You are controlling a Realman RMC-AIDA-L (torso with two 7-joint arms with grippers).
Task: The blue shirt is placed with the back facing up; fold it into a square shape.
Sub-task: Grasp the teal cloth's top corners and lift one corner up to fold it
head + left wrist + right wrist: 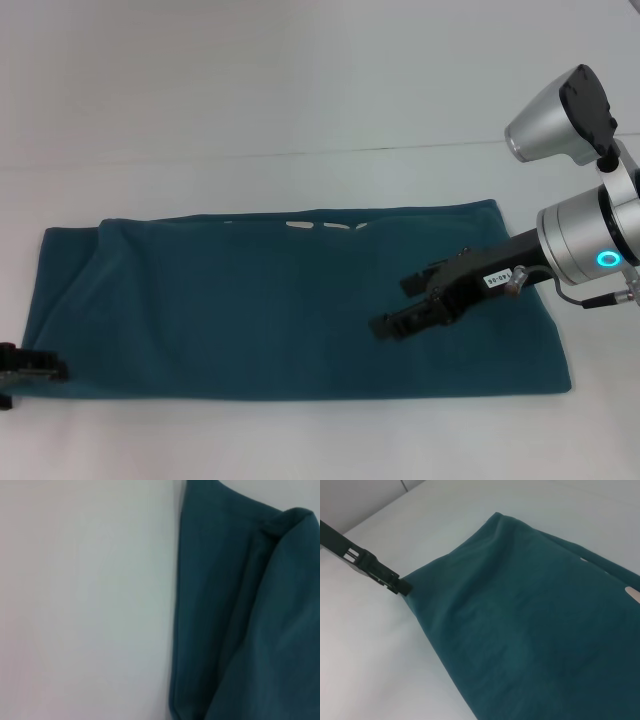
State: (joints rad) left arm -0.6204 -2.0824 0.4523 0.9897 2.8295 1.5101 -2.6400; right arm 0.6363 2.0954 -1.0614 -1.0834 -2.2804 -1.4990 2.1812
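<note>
left tool (25, 368) touches blue shirt (260, 310) corner; right tool (415, 305) hovers above.

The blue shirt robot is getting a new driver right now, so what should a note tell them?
Left gripper: at the near left corner of the blue shirt, apparently at its edge; grip unclear.
Right gripper: open, empty, over the shirt's right part.
Shirt: flat on the white table, a long band with the sides apparently folded in, white print at the far edge.
Left: fold the band across into a square.
</note>
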